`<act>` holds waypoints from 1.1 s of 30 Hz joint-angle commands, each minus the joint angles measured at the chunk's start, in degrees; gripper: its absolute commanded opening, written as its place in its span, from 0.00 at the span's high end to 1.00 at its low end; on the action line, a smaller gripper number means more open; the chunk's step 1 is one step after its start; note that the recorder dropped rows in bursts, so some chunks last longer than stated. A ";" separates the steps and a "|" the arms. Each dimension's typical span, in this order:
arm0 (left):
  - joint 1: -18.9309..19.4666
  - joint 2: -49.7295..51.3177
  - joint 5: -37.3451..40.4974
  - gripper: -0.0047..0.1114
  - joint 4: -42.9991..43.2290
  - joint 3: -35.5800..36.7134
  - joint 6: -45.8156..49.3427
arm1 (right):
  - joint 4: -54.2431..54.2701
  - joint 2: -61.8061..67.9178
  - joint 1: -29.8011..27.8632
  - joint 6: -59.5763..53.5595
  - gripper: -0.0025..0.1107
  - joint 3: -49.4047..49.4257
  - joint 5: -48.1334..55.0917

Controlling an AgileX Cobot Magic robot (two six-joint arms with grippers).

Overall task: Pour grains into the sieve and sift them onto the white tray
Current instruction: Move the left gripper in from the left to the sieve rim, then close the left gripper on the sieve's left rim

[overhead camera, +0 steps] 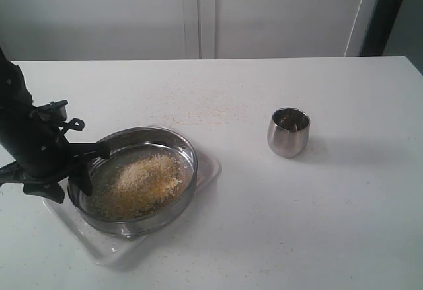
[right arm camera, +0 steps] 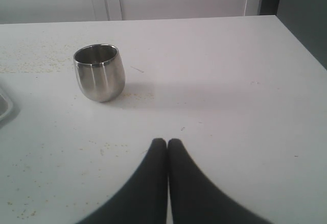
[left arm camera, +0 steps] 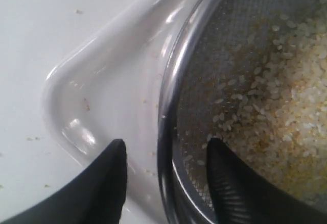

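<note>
The sieve (overhead camera: pixel 178 139) rests on the white tray (overhead camera: pixel 209 168) at the front left of the table. A heap of yellow and whitish grains (overhead camera: pixel 142 181) covers its mesh. My left gripper (overhead camera: pixel 90 168) is open and straddles the sieve's left rim. In the left wrist view one finger (left arm camera: pixel 110 178) hangs over the tray (left arm camera: pixel 102 81) outside the rim (left arm camera: pixel 171 81), and the other is inside above the grains (left arm camera: pixel 286 106); a gap shows on both sides of the rim. My right gripper (right arm camera: pixel 167 141) is shut on nothing above bare table; it is out of the exterior view.
A small rounded steel cup (overhead camera: pixel 289 131) stands upright right of centre, seen ahead of the right gripper as the cup (right arm camera: pixel 99 71). Loose grains (overhead camera: pixel 198 108) are scattered on the table behind the sieve. A white wall runs along the table's far edge.
</note>
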 commanded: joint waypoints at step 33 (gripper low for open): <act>-0.25 0.31 -2.23 0.88 -0.03 -0.24 -0.24 | -0.01 -0.25 -0.33 0.09 0.98 0.29 -0.51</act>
